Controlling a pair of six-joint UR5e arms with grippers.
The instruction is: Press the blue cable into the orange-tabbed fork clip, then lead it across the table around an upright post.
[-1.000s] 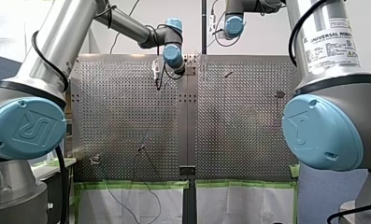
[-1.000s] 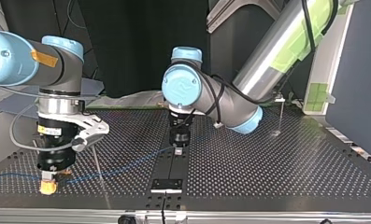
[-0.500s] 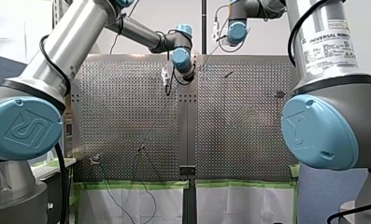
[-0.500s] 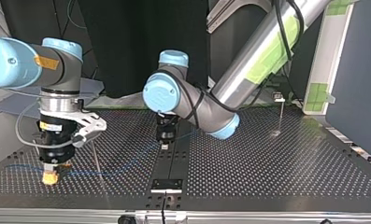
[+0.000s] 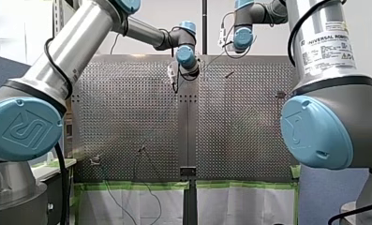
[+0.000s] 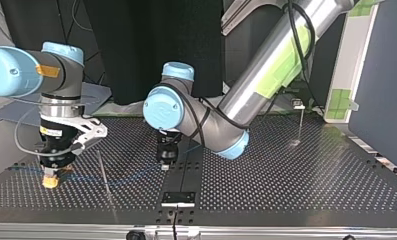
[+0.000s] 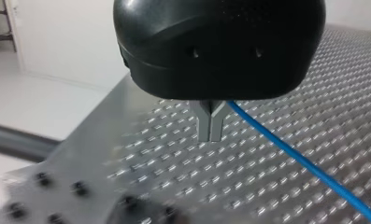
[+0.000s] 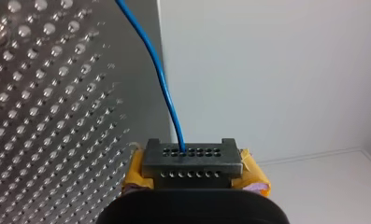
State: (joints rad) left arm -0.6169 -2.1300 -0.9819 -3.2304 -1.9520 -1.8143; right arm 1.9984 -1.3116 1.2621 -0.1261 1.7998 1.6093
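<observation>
1. In the front view, starting at its left, the blue joint cap of my left arm carries an embossed "UR" mark. At the right, a white label on my right arm reads "UNIVERSAL ROBOTS"; its smaller print is too fine to read.
2. At the top view's left, my right gripper points straight down at the perforated tabletop, near its left edge. The right wrist view shows it clamped on the blue cable, which comes out between the yellow pads.
3. The cable is thin, smooth and evenly blue. In the top view it lies low over the tabletop. Its long axis runs across from my right gripper towards the middle in a shallow sag, past a thin upright post.
4. In the middle, my left gripper points down where the cable arrives. In the left wrist view its metal fingers are pressed together at the tips. The cable emerges just beside them under the black housing; I cannot tell whether they pinch it.
5. At the right, a second post stands well apart from the cable.
</observation>
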